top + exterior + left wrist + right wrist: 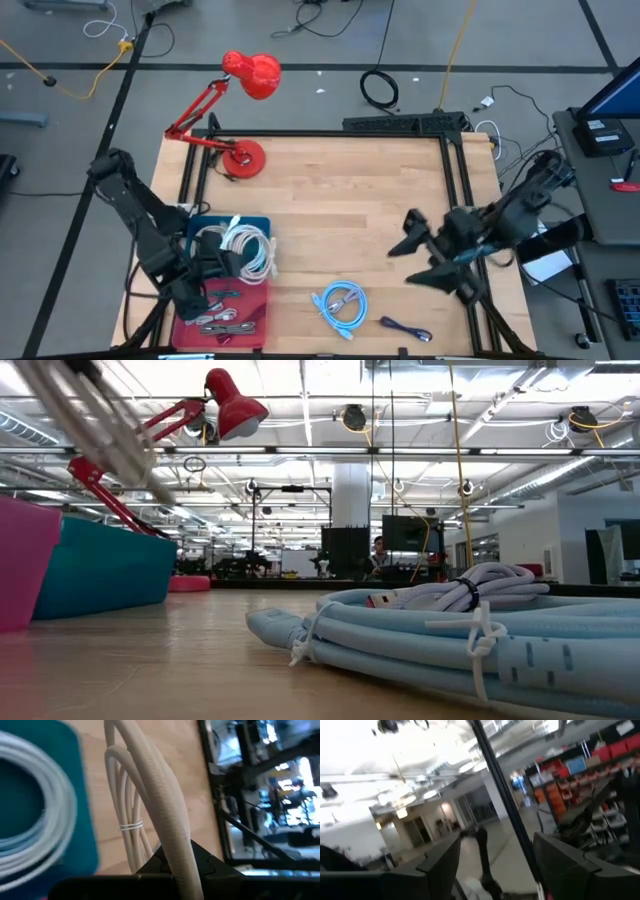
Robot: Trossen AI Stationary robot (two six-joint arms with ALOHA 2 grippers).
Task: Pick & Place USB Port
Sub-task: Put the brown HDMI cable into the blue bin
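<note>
My left gripper (pixel 222 266) is shut on a bundle of white cable (pixel 262 258) at the right edge of the teal bin (pixel 258 226). In the left wrist view the bundle (pixel 150 795) runs away from the fingers over bare wood. In the low view it slants high in the air (pixel 95 422). A second white coil (pixel 30 820) lies in the teal bin. A light blue cable (pixel 341 304) and a small dark blue cable (pixel 405 328) lie on the table. My right gripper (pixel 408 255) hovers open at the table's right. My left gripper pinches a thick strand of the white bundle (pixel 176 857) between its two fingers. It comes at the strand slanting downward, and the strand runs out along the fingers. The other strands, bound by a thin tie (pixel 131 826), hang beside it, clear of the table.
A pink bin (pixel 252 300) holding several cables sits at the near left, next to the teal one. A red desk lamp (pixel 243 112) stands at the far left. A black frame (pixel 455 170) borders the wooden table, with bare wood in the middle.
</note>
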